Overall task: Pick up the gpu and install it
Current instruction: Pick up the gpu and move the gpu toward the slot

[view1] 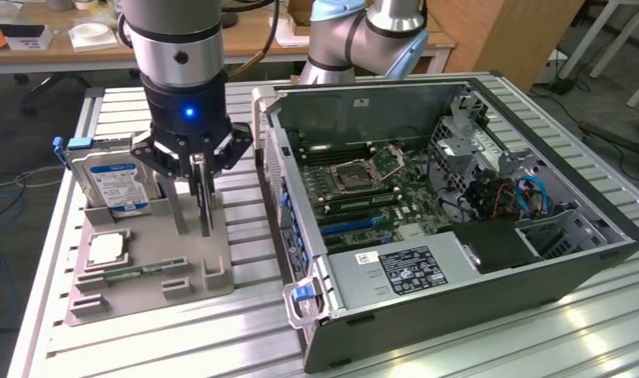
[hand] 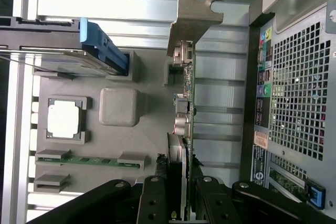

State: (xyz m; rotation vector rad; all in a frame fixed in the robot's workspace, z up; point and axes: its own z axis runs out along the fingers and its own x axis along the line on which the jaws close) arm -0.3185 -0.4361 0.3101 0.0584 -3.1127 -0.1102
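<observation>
The gpu point(hand: 187, 109) is a thin dark card seen edge-on, with its silver bracket point(hand: 195, 10) at the far end. It stands upright over the grey holder tray point(hand: 149, 80), beside a slot block. My gripper point(hand: 182, 203) is shut on it, one black finger pressed to each face of the card. In the exterior view the gripper point(view1: 197, 214) hangs straight down over the tray point(view1: 209, 277), and the gpu point(view1: 205, 206) shows as a dark vertical strip between the fingers. Whether the card's lower edge still rests in the tray I cannot tell.
On the tray stand a silver hard drive point(view1: 115, 185) with a blue-white label, a CPU point(view1: 106, 249) and a green memory stick point(view1: 141, 272). The open computer case point(view1: 488, 260) lies on the exterior view's right, its motherboard point(view1: 367, 185) exposed. Another arm's base point(view1: 356, 39) is behind.
</observation>
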